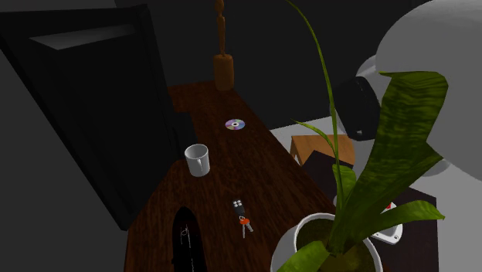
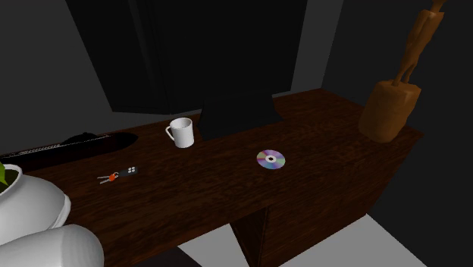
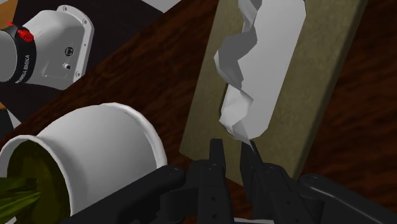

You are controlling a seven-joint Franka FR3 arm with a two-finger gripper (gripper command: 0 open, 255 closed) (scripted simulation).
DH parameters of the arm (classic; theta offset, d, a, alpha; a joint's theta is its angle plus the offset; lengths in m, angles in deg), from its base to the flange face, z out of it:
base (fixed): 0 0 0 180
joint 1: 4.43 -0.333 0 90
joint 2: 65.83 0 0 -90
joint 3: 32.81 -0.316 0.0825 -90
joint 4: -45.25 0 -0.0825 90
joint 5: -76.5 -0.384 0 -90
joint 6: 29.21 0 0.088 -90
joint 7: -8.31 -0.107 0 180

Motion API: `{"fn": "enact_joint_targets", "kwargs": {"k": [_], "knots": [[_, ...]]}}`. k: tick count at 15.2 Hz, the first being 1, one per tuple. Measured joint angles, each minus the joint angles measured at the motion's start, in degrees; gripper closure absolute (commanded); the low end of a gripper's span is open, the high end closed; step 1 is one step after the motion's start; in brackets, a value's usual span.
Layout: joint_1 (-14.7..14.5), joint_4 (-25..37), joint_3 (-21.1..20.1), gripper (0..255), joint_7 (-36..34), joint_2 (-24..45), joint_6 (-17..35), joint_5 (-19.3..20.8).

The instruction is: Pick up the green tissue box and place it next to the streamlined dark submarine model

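The tissue box (image 3: 318,83) is olive-green with a crumpled white tissue (image 3: 254,70) sticking out of its top; it lies close under my hand on the dark wood table (image 3: 369,140), beside a white plant pot (image 3: 102,153). My gripper (image 3: 234,147) is over the box's near end, its two black fingers drawn close with the tissue's tip between them. The dark submarine model (image 1: 185,236) lies at the table's near end in the shoulder view; it sits at the left edge of the second exterior view (image 2: 72,144).
On the table are a white mug (image 1: 198,160), a disc (image 1: 235,124), keys with a fob (image 1: 242,212) and a wooden carving (image 1: 223,69) at the far end. A dark monitor (image 2: 235,114) stands behind the mug. Long plant leaves (image 1: 402,131) hang before the arm.
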Motion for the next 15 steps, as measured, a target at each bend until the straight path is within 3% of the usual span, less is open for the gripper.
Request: {"fn": "enact_joint_targets", "kwargs": {"k": [15], "knots": [[1.8,-8.9,1.5,255,-0.5,2.5,9.7,2.2]]}}
